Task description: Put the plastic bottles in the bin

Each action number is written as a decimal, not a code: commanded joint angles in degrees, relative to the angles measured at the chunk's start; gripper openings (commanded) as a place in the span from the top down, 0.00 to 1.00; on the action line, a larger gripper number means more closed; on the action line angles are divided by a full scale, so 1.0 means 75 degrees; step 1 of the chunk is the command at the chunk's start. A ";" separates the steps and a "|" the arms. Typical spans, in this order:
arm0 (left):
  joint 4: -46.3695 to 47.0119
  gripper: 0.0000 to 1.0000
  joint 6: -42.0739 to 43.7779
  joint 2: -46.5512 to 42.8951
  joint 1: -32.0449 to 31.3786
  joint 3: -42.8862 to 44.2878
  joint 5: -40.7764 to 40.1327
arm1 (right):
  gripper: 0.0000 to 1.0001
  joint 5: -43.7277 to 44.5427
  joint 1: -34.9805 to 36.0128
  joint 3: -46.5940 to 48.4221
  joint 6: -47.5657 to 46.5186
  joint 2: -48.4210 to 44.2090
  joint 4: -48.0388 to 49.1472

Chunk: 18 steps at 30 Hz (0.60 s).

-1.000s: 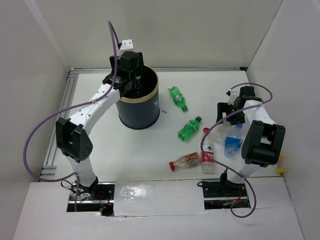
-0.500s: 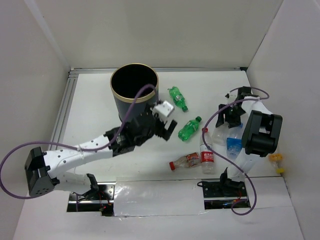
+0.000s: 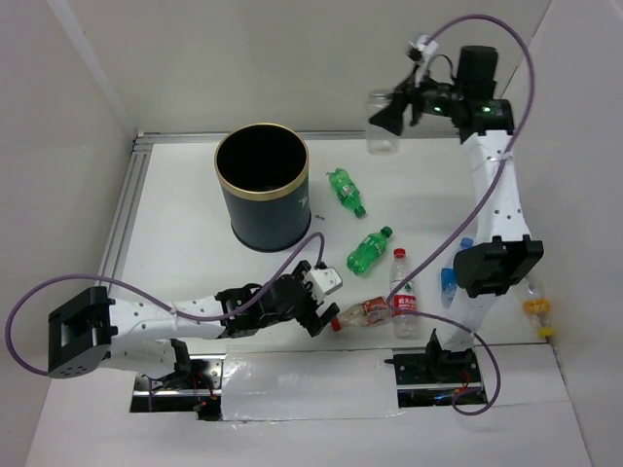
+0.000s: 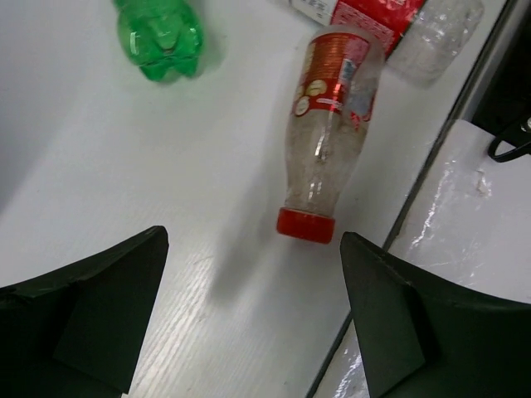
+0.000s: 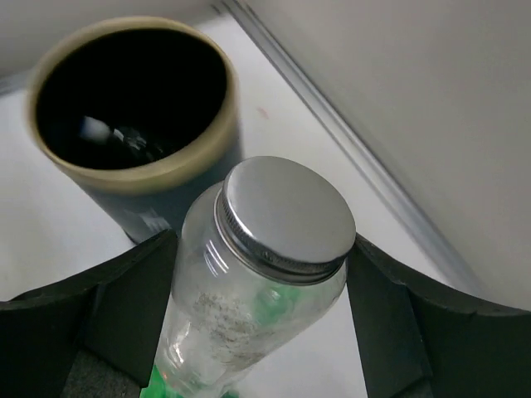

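The dark navy cylindrical bin with a gold rim (image 3: pixel 263 219) stands upright toward the far left corner of the white table (image 3: pixel 185 243). The right gripper (image 3: pixel 387 117) hangs high over the far edge, its fingers clamped on either side of a clear bottle with a silver screw cap (image 5: pixel 249 282), well above the table. The left gripper (image 4: pixel 253 240) sits low by the near edge, jaws spread wide. A clear bottle with a red cap and reddish label (image 4: pixel 328 141) lies just ahead between them, apparently untouched. One green plastic bottle (image 3: pixel 343 190) lies right of the bin and a second green bottle (image 3: pixel 367 251) lies mid-table. A red-and-white-labelled bottle (image 3: pixel 402 297) lies beside the reddish one.
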 commanded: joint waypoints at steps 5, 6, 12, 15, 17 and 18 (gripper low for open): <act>0.1017 0.04 -0.0068 0.0614 -0.0475 0.0392 0.0069 | 1.00 -0.0751 0.2821 0.0912 0.1267 0.0913 0.3770; 0.1018 0.04 -0.0068 0.0719 -0.0556 0.0461 -0.0012 | 1.00 -0.0750 0.3023 0.1256 0.1267 0.1230 0.3653; 0.1194 0.04 0.0096 0.1281 -0.0709 0.0813 -0.0177 | 0.79 0.0114 0.3879 0.1541 0.1607 0.2474 0.4003; 0.1264 0.04 0.0352 0.1854 -0.0709 0.1071 -0.0247 | 0.00 0.0420 0.3776 0.1692 0.1922 0.2709 0.3711; 0.1264 0.04 0.0447 0.2160 -0.0709 0.1247 -0.0317 | 0.00 0.0504 0.3565 0.1612 0.2005 0.2383 0.3640; 0.1264 0.04 0.0587 0.2324 -0.0709 0.1375 -0.0318 | 0.00 0.0783 0.3401 0.1321 0.2121 0.2207 0.3640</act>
